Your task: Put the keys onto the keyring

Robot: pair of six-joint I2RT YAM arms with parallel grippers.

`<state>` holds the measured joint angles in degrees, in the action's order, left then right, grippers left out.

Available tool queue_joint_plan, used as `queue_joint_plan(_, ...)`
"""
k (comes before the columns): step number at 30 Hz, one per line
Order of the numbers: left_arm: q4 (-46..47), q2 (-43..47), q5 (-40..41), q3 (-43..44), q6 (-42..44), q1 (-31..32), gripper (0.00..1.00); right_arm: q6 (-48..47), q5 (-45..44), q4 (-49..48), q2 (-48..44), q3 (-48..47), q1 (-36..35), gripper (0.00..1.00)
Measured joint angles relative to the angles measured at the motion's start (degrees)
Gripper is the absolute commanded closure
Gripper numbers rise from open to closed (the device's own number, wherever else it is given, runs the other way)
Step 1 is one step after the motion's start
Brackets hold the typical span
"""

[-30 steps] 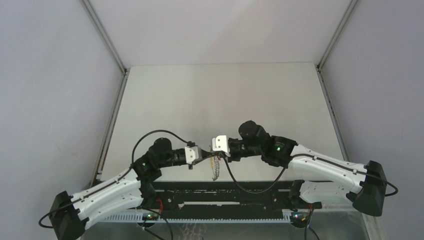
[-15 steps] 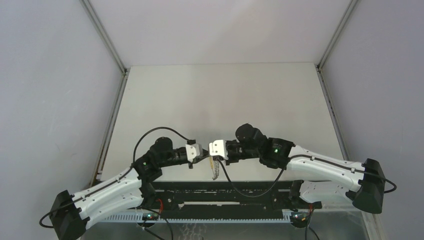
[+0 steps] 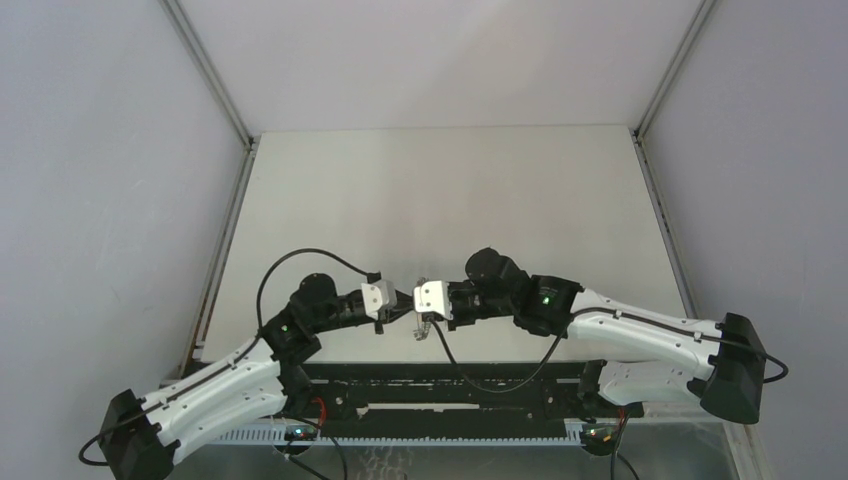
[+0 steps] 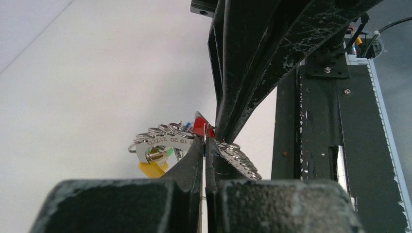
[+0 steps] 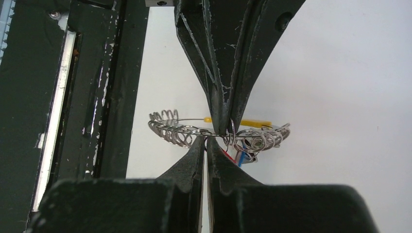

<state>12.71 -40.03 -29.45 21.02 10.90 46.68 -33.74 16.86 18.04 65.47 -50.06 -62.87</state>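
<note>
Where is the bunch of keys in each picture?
Top view: the key bunch is low in the middle, just beyond the black base rail.
Left wrist: the key bunch is in the middle, with the black base rail on the right.
Right wrist: the key bunch is in the middle, with the black base rail on the left.
Shared landmark: the black base rail.

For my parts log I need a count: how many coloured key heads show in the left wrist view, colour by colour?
red key head: 1
yellow key head: 1
green key head: 1 (only a sliver shows)
blue key head: 1 (only a sliver shows)
Total: 4, all bunched at the keyring
</note>
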Motion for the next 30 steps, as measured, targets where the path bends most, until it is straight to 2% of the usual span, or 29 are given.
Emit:
queue_joint_plan(3,1.4,0.2,-0.2,-0.7,-0.7,-0.2,1.0,0.1,0.5,-0.2,0.0,0.0,0.2,0.99)
queue_joint_plan(9,6.3,1.1,-0.5,-2.8,-2.1,-0.3,1.0,2.1,2.8,-0.3,-1.9,0.2,2.6,0.83)
queue_joint_plan(13,11.1,1.9,-0.8,-4.2,-2.8,-0.4,1.0,4.4,6.7,-1.7,-8.7,3.0,6.4,0.75)
queue_joint_plan(18,16.4,1.7,-1.4,-5.8,-3.8,-0.9,1.0,6.8,12.5,-4.4,-12.7,4.6,10.8,0.73)
queue_joint_plan(30,22.4,0.0,-3.4,-6.4,-5.5,-1.7,1.0,10.8,21.9,-11.3,-7.4,4.7,14.8,0.77)
